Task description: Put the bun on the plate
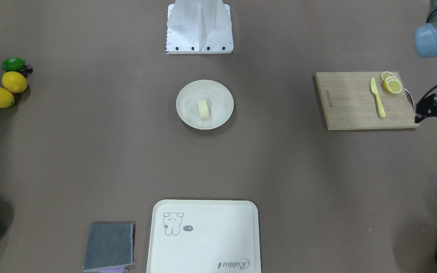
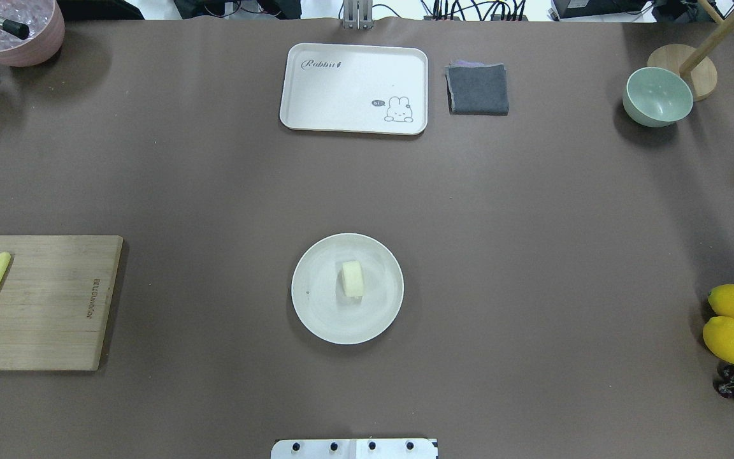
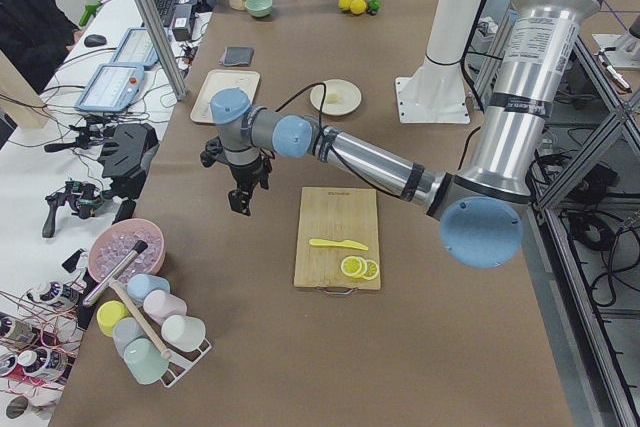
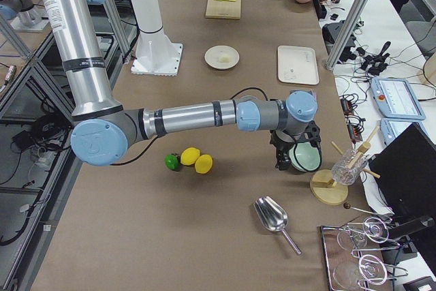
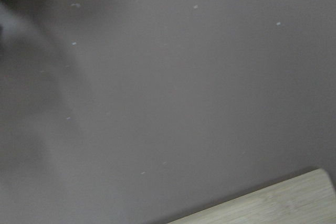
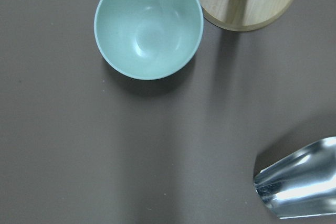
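The bun, a small pale cream chunk, lies on its side near the middle of the round cream plate. The plate sits at the table's centre, in front of the robot base. Neither gripper is near it. My left gripper hangs above bare table beyond the cutting board's end, and it is open. My right gripper hovers by the green bowl at the other end. It shows only in the exterior right view, and it is open. Both wrist views show no fingers.
A wooden cutting board holds a yellow knife and lemon slices. A cream tray and grey cloth lie at the far side. The green bowl, lemons, metal scoop and pink ice bowl stand at the table's ends.
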`<action>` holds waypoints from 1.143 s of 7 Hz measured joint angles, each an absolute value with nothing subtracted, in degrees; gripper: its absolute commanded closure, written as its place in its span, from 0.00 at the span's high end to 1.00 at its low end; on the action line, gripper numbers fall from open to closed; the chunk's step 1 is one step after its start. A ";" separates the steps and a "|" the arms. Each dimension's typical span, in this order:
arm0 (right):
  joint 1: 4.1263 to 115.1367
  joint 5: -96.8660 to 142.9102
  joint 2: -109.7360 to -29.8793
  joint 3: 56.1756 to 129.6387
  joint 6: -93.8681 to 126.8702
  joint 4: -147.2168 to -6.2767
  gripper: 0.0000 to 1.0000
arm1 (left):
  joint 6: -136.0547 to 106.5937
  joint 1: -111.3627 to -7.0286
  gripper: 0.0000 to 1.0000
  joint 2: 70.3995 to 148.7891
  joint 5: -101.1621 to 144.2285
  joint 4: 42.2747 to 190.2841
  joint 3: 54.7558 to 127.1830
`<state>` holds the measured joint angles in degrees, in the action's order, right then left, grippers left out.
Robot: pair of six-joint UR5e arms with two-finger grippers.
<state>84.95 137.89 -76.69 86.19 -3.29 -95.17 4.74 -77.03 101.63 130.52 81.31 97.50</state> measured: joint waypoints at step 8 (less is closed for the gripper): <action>86.13 137.55 -78.98 87.09 -4.66 -94.84 1.00 | 7.22 -81.87 0.98 98.60 133.45 76.92 96.20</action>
<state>86.13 137.55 -78.98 87.09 -4.66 -94.84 7.22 -81.87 98.60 133.45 76.92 96.20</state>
